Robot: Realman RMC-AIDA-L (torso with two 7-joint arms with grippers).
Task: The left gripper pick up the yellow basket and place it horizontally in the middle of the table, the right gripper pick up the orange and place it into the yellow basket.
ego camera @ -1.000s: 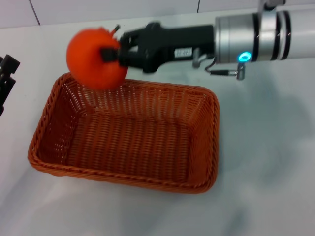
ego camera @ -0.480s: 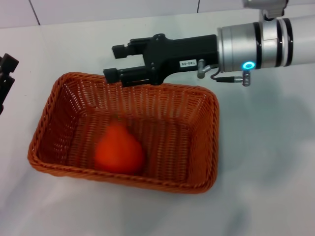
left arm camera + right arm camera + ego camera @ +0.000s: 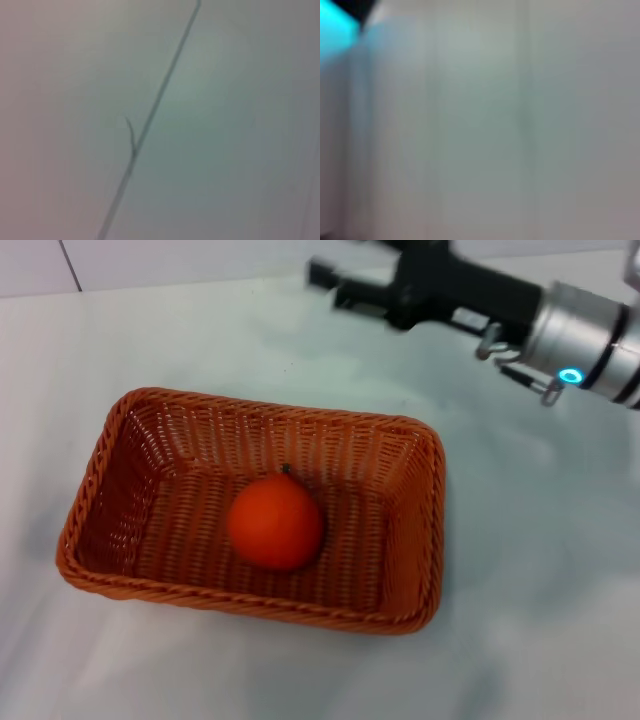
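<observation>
Round bright orange (image 3: 276,523): inside shallow orange-brown woven wicker basket (image 3: 112,430), on white tabletop (image 3: 540,570). Black-fingered right gripper (image 3: 328,285): spread, empty, beyond basket.

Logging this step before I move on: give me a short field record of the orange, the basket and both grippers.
orange: lying inside the basket, near its middle, stem up
basket: on the table, long side across the head view
right gripper: open, holding nothing, above the table beyond the basket's far rim
left gripper: not in view
task state: orange is in the basket
</observation>
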